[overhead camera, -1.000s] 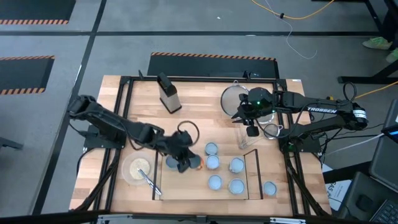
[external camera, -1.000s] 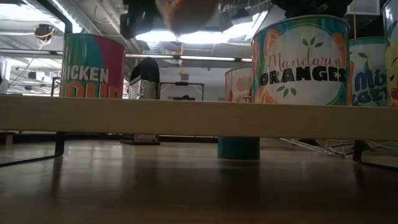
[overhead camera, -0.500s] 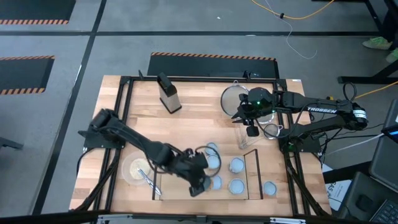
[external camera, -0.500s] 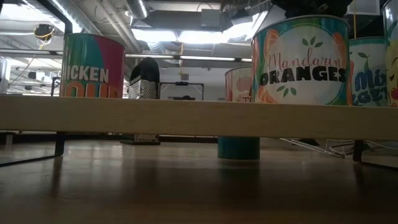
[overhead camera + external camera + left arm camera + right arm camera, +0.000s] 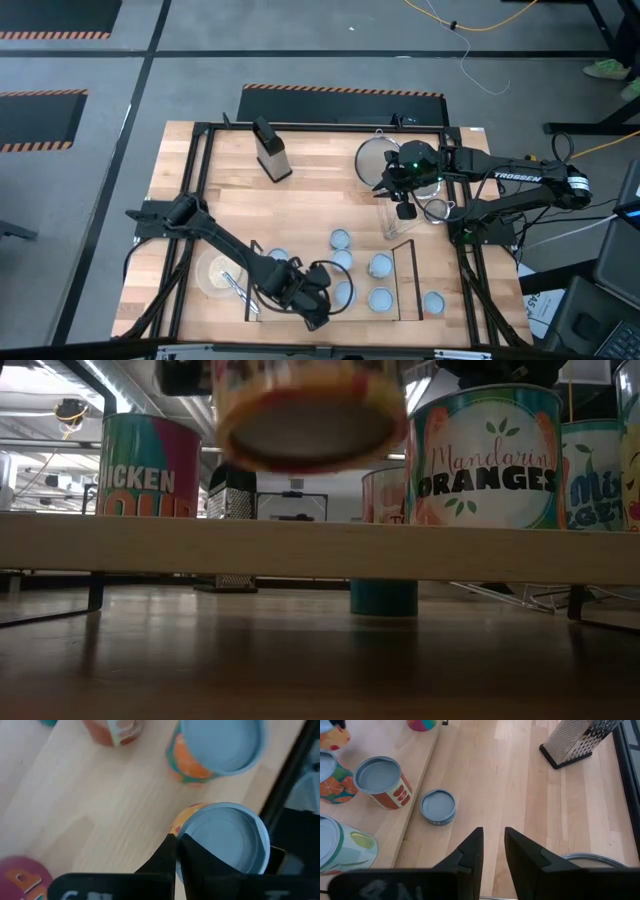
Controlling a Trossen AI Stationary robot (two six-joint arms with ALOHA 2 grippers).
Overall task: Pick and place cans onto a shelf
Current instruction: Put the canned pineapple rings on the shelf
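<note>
My left gripper (image 5: pixel 318 298) is shut on a can with a pale blue top and a yellow-orange side (image 5: pixel 225 840). The can hangs above the near part of the light-wood shelf (image 5: pixel 320 547), its underside showing in the low view (image 5: pixel 305 430). Several other cans stand upright on the shelf, among them a chicken soup can (image 5: pixel 150 465) and a mandarin oranges can (image 5: pixel 485 455). My right gripper (image 5: pixel 405 210) is open and empty above the table's far right part, and it also shows in its wrist view (image 5: pixel 492 845). My left gripper holds the can at the edge of its top (image 5: pixel 187 832), coming from above. One finger (image 5: pixel 200 865) lies over the lid, and the other (image 5: pixel 162 855) is by the side wall. The can is lifted clear of the shelf and tilted.
A low teal tin (image 5: pixel 438 806) stands on the table beside the shelf. One can (image 5: pixel 432 302) stands right of the shelf. A grater (image 5: pixel 272 155) stands at the far left and a wire strainer (image 5: pixel 378 158) at the far right. A pale bowl with a utensil (image 5: pixel 222 272) sits left of the shelf.
My left gripper has carried the can from over the shelf's far left part toward the table's near edge and a little right. In the low view the can left the picture's top, then came back nearer and lower, tilted.
</note>
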